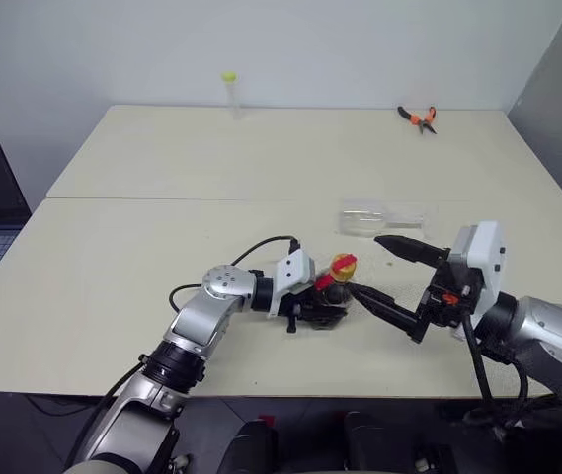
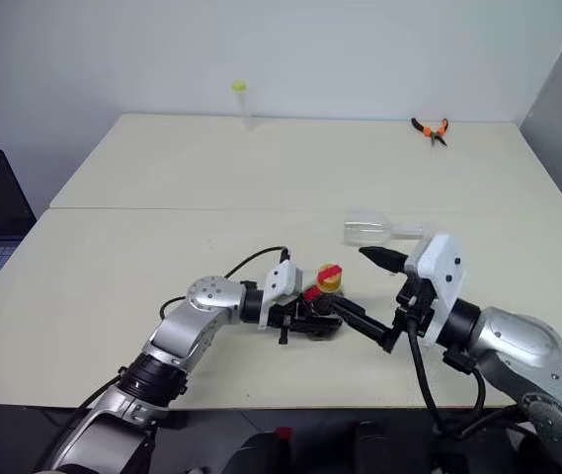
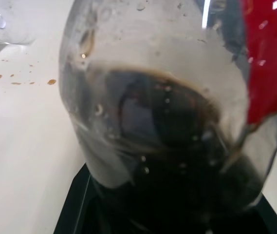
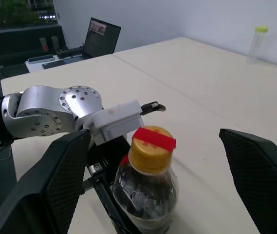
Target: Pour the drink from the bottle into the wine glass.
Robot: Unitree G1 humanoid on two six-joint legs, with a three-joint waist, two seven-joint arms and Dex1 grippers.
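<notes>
The cola bottle [image 4: 147,187] stands upright near the surface's [image 1: 113,276] front edge, its body clamped in the left claw [image 2: 310,318]; the right claw [image 1: 387,272] gapes wide around its yellow cap [image 4: 150,145], holding nothing. Thin, part-full plastic likely dents; grip low. The left wrist view reveals spilled drops [image 3: 16,80]; the head views show the wine glass [image 1: 379,219] lying toppled behind

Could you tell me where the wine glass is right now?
The wine glass lies on its side on the table, beyond the bottle and just past the right gripper, on the robot's right of centre.
</notes>
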